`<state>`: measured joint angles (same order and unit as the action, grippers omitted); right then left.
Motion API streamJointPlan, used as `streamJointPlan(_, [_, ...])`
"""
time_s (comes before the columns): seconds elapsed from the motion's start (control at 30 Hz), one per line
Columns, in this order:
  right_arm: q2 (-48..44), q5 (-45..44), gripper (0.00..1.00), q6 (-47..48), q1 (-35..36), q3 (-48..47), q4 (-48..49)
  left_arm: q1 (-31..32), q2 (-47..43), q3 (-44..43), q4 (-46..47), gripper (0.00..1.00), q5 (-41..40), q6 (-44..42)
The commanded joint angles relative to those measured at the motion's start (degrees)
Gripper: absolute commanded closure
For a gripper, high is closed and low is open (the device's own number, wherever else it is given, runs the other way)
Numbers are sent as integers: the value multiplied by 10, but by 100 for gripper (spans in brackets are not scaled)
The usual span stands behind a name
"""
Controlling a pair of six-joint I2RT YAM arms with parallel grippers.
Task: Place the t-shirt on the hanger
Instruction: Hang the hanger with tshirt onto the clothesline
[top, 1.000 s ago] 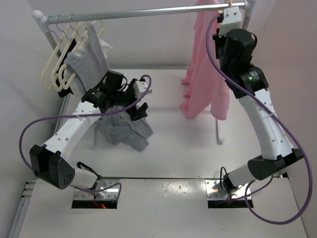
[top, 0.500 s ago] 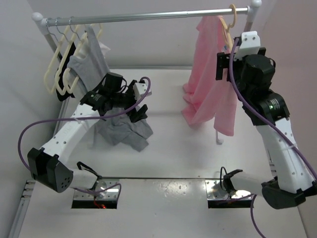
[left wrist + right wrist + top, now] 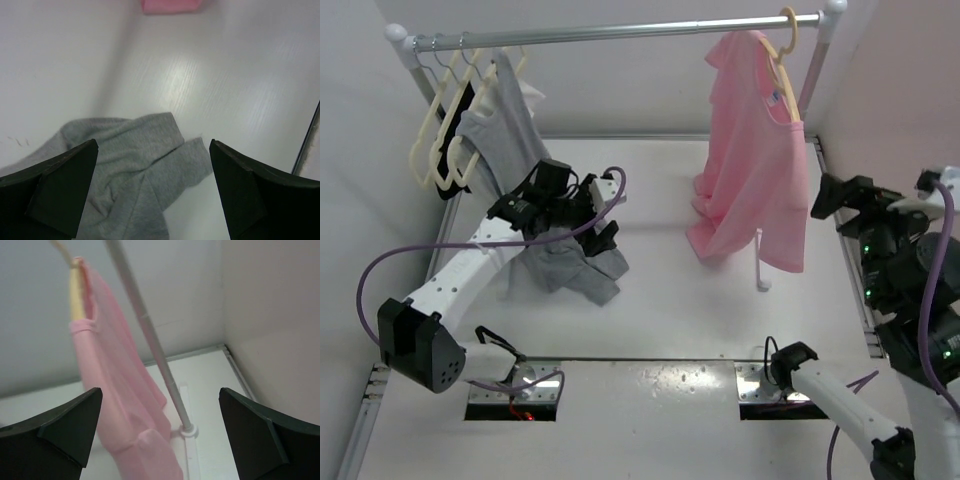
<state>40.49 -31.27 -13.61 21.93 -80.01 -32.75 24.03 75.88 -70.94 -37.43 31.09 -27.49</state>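
Right gripper (image 3: 159, 405) has backed away from the hanger (image 3: 782, 45), t-shirt (image 3: 755, 150) hanging on it.
Both claws gape wide, empty, left gripper (image 3: 153, 150) far from the hanger; its frame partly hidden under pink cloth.

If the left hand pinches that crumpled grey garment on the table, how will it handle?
Probably floppy: the grey garment lies crumpled in soft folds, so it should droop from one pinch point. Likely light, since the knit looks thin. A push would probably bunch it rather than slide it whole.
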Motion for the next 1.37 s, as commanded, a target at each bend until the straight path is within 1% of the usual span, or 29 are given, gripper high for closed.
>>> streamJointPlan(0.0, [-36,-169,0,-127,2,105,-47,6,-34,54,43,0,-24,42])
streamJointPlan(0.03, [-44,-192,0,-147,2,123,-67,6,-40,70,53,0,-32,52])
streamJointPlan(0.07, [-52,-227,0,-197,2,141,-90,6,-45,87,61,0,-50,60])
streamJointPlan(0.1, [-59,-237,0,-226,2,172,-134,6,-50,120,76,0,-60,68])
streamJointPlan(0.13, [-74,-244,0,-248,2,188,-150,6,-56,137,82,0,-72,74])
streamJointPlan(0.27, [-102,-224,0,-326,2,252,-201,6,-72,221,115,0,-141,89])
streamJointPlan(0.3, [-107,-214,0,-365,2,277,-209,6,-78,252,140,0,-174,89])
streamJointPlan(0.37, [-120,-193,0,-408,2,302,-216,6,-84,282,170,0,-207,113])
streamJointPlan(0.4, [-136,-185,0,-447,2,332,-216,6,-89,309,197,0,-236,121])
streamJointPlan(0.43, [-144,-173,0,-466,2,360,-210,6,-89,322,209,0,-250,127])
streamJointPlan(0.47, [-150,-173,0,-489,2,361,-210,0,-94,334,219,0,-250,134])
streamJointPlan(0.5, [-155,-173,0,-540,2,385,-210,0,-94,345,227,0,-250,134])
streamJointPlan(0.63, [-162,-179,0,-626,2,423,-246,0,-106,405,264,0,-256,133])
streamJointPlan(0.73, [-162,-179,0,-645,2,436,-257,0,-106,423,289,0,-264,133])
streamJointPlan(0.87, [-156,-184,0,-692,2,448,-267,0,-106,423,295,0,-270,133])
streamJointPlan(0.97, [-134,-184,0,-721,2,449,-282,0,-106,423,295,0,-270,133])
streamJointPlan(1.1, [-111,-184,0,-729,2,449,-294,0,-106,423,295,0,-270,133])
streamJointPlan(1.33, [-99,-184,0,-729,2,443,-294,0,-106,423,295,0,-275,133])
